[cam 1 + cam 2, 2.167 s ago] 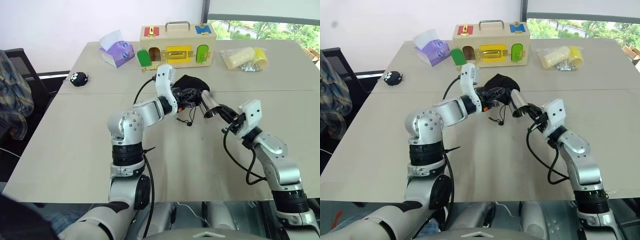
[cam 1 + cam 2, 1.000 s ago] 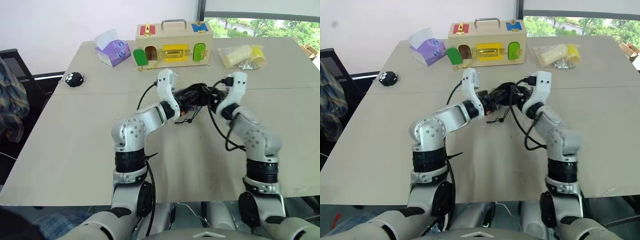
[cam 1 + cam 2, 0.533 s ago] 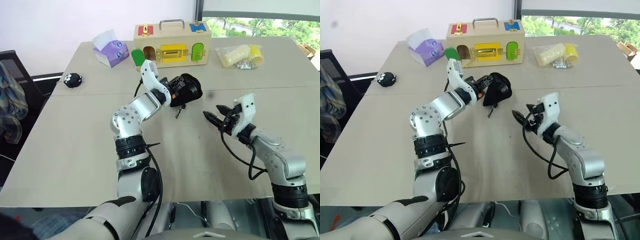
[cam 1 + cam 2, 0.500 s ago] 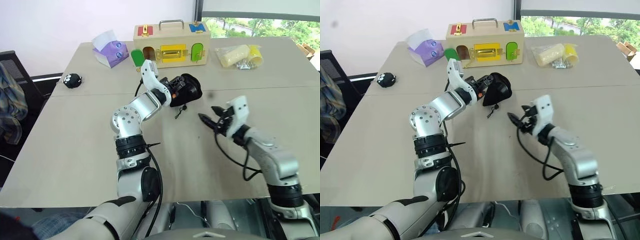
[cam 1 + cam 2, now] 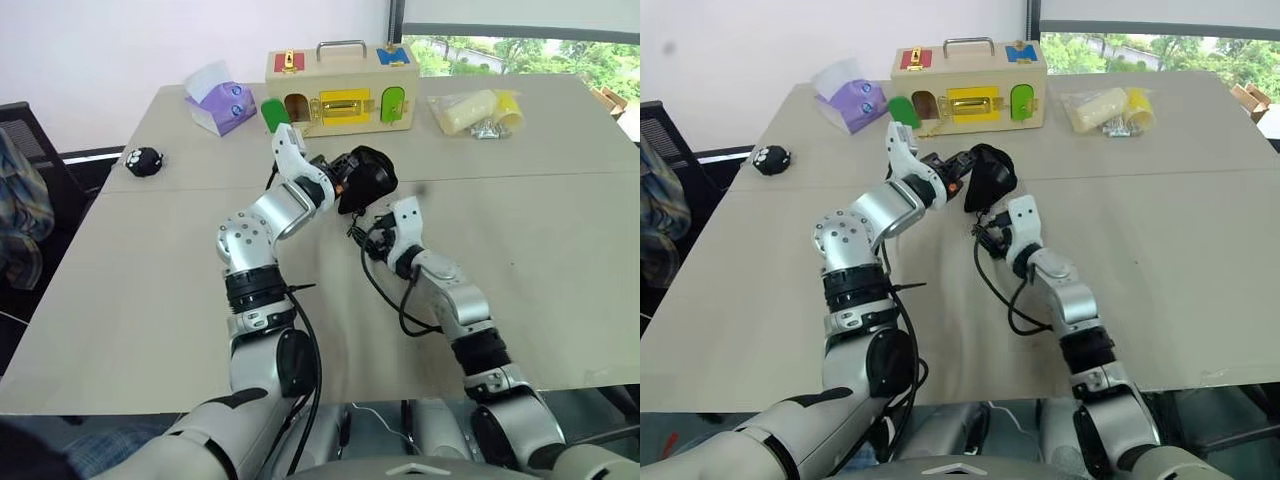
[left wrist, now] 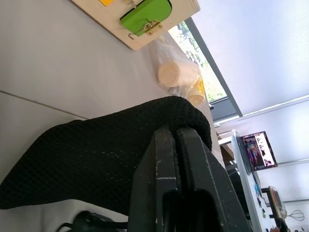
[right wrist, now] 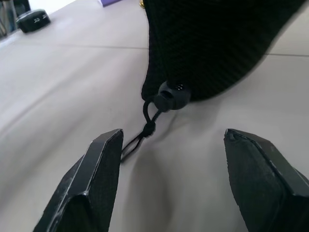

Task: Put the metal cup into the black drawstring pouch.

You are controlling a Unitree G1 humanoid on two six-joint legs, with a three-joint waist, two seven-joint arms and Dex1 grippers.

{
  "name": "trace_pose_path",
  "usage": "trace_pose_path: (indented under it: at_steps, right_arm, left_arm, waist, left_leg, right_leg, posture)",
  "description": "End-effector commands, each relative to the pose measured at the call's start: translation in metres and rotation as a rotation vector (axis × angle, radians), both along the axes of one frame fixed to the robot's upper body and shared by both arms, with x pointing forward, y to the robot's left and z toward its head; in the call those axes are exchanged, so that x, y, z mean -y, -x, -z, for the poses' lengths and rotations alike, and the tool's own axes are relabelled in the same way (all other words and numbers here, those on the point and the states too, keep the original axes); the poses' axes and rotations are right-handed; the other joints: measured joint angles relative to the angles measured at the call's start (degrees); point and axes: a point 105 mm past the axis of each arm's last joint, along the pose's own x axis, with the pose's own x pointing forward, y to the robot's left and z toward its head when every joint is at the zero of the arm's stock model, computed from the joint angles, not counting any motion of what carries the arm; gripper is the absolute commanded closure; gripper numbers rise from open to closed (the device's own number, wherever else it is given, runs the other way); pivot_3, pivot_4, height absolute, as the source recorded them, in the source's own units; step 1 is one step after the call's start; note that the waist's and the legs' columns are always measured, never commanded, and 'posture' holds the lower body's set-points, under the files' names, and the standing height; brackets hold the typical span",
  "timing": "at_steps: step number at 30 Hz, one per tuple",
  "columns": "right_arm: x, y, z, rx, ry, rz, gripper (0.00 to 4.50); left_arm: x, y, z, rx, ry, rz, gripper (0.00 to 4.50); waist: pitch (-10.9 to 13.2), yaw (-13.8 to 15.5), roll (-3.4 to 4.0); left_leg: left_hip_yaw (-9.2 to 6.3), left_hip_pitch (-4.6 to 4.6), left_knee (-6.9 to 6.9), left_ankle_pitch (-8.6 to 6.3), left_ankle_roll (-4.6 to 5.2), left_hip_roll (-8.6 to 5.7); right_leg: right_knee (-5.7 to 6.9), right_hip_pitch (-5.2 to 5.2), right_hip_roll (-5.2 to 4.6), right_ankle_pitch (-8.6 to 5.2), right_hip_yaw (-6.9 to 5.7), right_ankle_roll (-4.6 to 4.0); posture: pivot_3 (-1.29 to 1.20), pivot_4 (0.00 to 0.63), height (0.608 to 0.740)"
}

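- Left gripper (image 5: 340,186) is clamped on the black drawstring pouch (image 5: 368,178), holding it above mid-table.
- Right gripper (image 7: 174,159), fingers spread wide and empty, sits just near of the pouch, its toggle (image 7: 171,96) dangling between them.

- Large beige rectangular table (image 5: 120,300), matte top, a seam line running across its width.
- Plain pale wall (image 5: 130,40) behind the table, with a faint lilac tint.
- Window (image 5: 520,50) at the far right corner, dark frame post (image 5: 396,20) beside it; green trees outside, daylight coming in.
- White roller blind (image 5: 520,15) drawn down over the upper part of the window.
- Black chair (image 5: 30,150) off the table's left edge, plaid cloth (image 5: 20,215) draped near it.
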Motion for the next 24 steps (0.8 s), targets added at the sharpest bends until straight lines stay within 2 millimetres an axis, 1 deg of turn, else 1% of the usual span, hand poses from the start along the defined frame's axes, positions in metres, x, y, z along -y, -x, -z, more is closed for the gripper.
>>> trace_pose_path:
  at_steps: [1, 6, 9, 10, 11, 14, 15, 16, 17, 22, 24]
  right_arm:
    - [-0.014, -0.005, -0.008, 0.010, -0.071, 0.005, 1.16]
    - [-0.031, -0.004, 0.002, 0.001, -0.035, -0.025, 1.16]
    - [-0.032, -0.005, 0.010, 0.008, 0.019, -0.013, 1.16]
    - [-0.032, -0.004, 0.010, 0.011, 0.023, -0.009, 1.70]
    - [-0.031, -0.004, 0.010, 0.014, 0.022, -0.005, 1.97]
    - [-0.027, -0.003, 0.006, 0.041, 0.031, 0.002, 3.34]
    - [-0.026, -0.003, 0.005, 0.047, 0.034, 0.004, 4.04]
    - [-0.024, -0.003, 0.004, 0.052, 0.038, 0.007, 4.19]
    - [-0.020, -0.003, 0.003, 0.059, 0.040, 0.018, 4.47]
    - [0.003, -0.006, -0.008, 0.120, 0.080, 0.078, 4.47]
    - [0.022, -0.010, -0.018, 0.189, 0.146, 0.131, 4.47]
  left_arm:
    - [-0.001, 0.000, -0.016, 0.047, 0.024, -0.003, 4.50]
    - [-0.008, -0.002, -0.016, 0.045, 0.047, -0.032, 4.50]
    - [-0.012, -0.003, -0.012, 0.039, 0.035, -0.041, 4.50]
    - [-0.012, -0.004, -0.011, 0.038, 0.034, -0.043, 4.50]
    - [-0.013, -0.004, -0.011, 0.037, 0.034, -0.046, 4.50]
    - [-0.014, -0.004, -0.009, 0.034, 0.033, -0.051, 4.50]
    - [-0.014, -0.004, -0.008, 0.030, 0.035, -0.053, 4.50]
    - [-0.014, -0.004, -0.007, 0.026, 0.036, -0.054, 4.50]
    - [-0.014, -0.005, -0.005, 0.021, 0.036, -0.056, 4.50]
    - [-0.015, -0.006, -0.001, 0.014, 0.037, -0.062, 4.50]
    - [-0.016, -0.006, 0.000, 0.011, 0.037, -0.067, 4.50]
  waist:
    - [0.00, -0.35, 0.00]
    - [-0.03, -0.94, -0.04]
    - [-0.04, -0.95, -0.04]
    - [-0.04, -0.92, -0.04]
    - [-0.04, -0.87, -0.05]
    - [-0.05, -0.83, -0.06]
    - [-0.05, -0.83, -0.06]
    - [-0.05, -0.81, -0.06]
    - [-0.05, -0.79, -0.06]
    - [-0.04, -0.68, -0.06]
    - [-0.04, -0.53, -0.06]
  left_leg:
    - [-0.01, 0.00, 0.00, 0.00, -0.01, 0.00]
    - [0.02, 0.06, 0.05, 0.01, -0.02, 0.00]
    - [0.01, 0.08, 0.07, 0.07, -0.13, 0.01]
    - [0.00, 0.10, 0.07, 0.11, -0.19, 0.02]
    - [-0.02, 0.10, 0.07, 0.13, -0.22, 0.02]
    - [-0.06, 0.10, 0.08, 0.16, -0.27, 0.03]
    - [-0.06, 0.10, 0.09, 0.16, -0.27, 0.03]
    - [-0.06, 0.09, 0.09, 0.16, -0.27, 0.03]
    - [-0.07, 0.07, 0.09, 0.16, -0.27, 0.03]
    - [-0.12, 0.03, 0.08, 0.16, -0.27, 0.03]
    - [-0.13, 0.03, 0.09, 0.16, -0.27, 0.03]
  right_leg:
    - [0.02, 0.00, 0.00, 0.00, 0.00, 0.00]
    - [0.15, 0.00, 0.01, 0.00, 0.05, 0.00]
    - [0.20, 0.00, 0.05, 0.05, 0.06, -0.09]
    - [0.23, 0.00, 0.07, 0.08, 0.06, -0.13]
    - [0.25, 0.00, 0.08, 0.09, 0.05, -0.15]
    - [0.28, 0.00, 0.10, 0.12, 0.02, -0.19]
    - [0.27, 0.00, 0.10, 0.12, 0.02, -0.19]
    - [0.27, 0.00, 0.10, 0.12, 0.02, -0.19]
    - [0.26, -0.01, 0.10, 0.12, 0.02, -0.19]
    - [0.21, -0.03, 0.09, 0.12, -0.02, -0.19]
    - [0.21, -0.02, 0.09, 0.12, -0.03, -0.19]
  posture:
    - [0.00, 0.150, 0.710]
    - [0.00, 0.150, 0.710]
    - [0.00, 0.150, 0.710]
    - [0.00, 0.150, 0.710]
    - [0.00, 0.150, 0.710]
    - [0.00, 0.150, 0.710]
    - [0.00, 0.150, 0.710]
    - [0.00, 0.150, 0.710]
    - [0.00, 0.150, 0.710]
    - [0.00, 0.150, 0.710]
    - [0.00, 0.150, 0.710]
